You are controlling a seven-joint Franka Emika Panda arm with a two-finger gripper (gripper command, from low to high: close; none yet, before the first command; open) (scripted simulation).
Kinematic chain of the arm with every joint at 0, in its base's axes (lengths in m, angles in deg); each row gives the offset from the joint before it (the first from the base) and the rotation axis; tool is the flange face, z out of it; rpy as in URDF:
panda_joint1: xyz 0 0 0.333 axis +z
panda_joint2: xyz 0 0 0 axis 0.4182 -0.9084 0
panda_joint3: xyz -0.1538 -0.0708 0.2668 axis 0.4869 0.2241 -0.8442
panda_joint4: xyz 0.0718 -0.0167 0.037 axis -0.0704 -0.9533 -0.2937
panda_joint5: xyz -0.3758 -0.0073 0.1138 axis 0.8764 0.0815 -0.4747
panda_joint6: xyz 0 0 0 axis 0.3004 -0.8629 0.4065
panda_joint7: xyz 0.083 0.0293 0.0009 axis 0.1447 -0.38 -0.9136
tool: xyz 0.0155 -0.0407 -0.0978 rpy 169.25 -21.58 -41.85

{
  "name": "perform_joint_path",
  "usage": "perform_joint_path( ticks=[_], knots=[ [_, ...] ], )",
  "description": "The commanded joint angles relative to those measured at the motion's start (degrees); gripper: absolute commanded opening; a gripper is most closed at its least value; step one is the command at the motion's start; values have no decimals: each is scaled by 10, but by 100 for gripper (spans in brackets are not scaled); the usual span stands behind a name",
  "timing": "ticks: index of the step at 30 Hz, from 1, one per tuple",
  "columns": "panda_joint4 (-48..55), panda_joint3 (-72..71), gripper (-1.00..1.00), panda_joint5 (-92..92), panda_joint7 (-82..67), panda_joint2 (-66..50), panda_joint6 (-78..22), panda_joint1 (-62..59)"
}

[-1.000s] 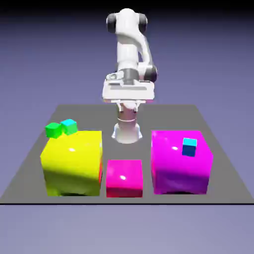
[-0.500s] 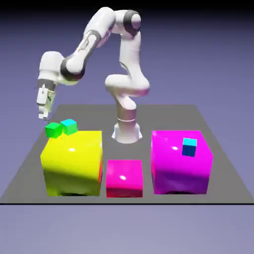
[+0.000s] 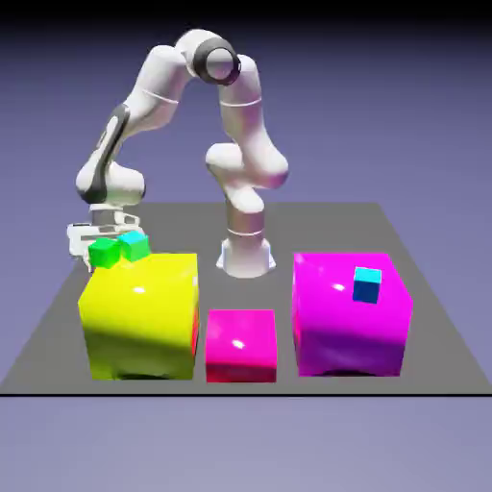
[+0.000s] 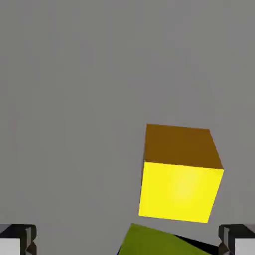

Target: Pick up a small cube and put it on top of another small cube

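In the hand view a small yellow cube (image 4: 179, 184) lies on the grey table, ahead of my gripper (image 4: 127, 241) and nearer its right fingertip (image 4: 238, 240). Both fingertips sit at the bottom corners, wide apart, with nothing between them: the gripper is open. In the exterior view my gripper (image 3: 91, 236) hangs low at the left, just behind a small green cube (image 3: 103, 253) and a small teal cube (image 3: 135, 245), which rest on the large yellow block (image 3: 142, 315). Those hide the yellow cube in that view. A small blue cube (image 3: 366, 284) sits on the large magenta block (image 3: 351, 312).
A mid-sized pink block (image 3: 241, 345) stands between the two large blocks at the table's front. An olive-yellow corner (image 4: 159, 243) shows at the bottom of the hand view. The robot's base (image 3: 245, 255) rises behind the blocks.
The arm swung from the middle to the exterior view's left and came down behind the green and teal cubes. The gripper stayed open.
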Motion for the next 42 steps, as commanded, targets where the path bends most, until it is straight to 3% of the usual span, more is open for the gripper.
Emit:
perform_joint_path(
  ticks=[1,8,9,17,20,37,40,42],
  knots=[
    [0,0,0,0,0,0,0,0],
    [58,-66,0,-170,-110,-141,-24,-12],
    [58,-66,-100,-170,-110,-141,-24,-12],
    [2,0,-100,4,2,-2,0,-3],
    [35,1,-100,79,41,-8,-2,-42],
    [96,-176,-100,499,463,345,-238,-96],
    [73,-187,-100,464,457,371,-250,-68],
    [48,-191,-100,437,436,345,-200,-54]
  ],
)
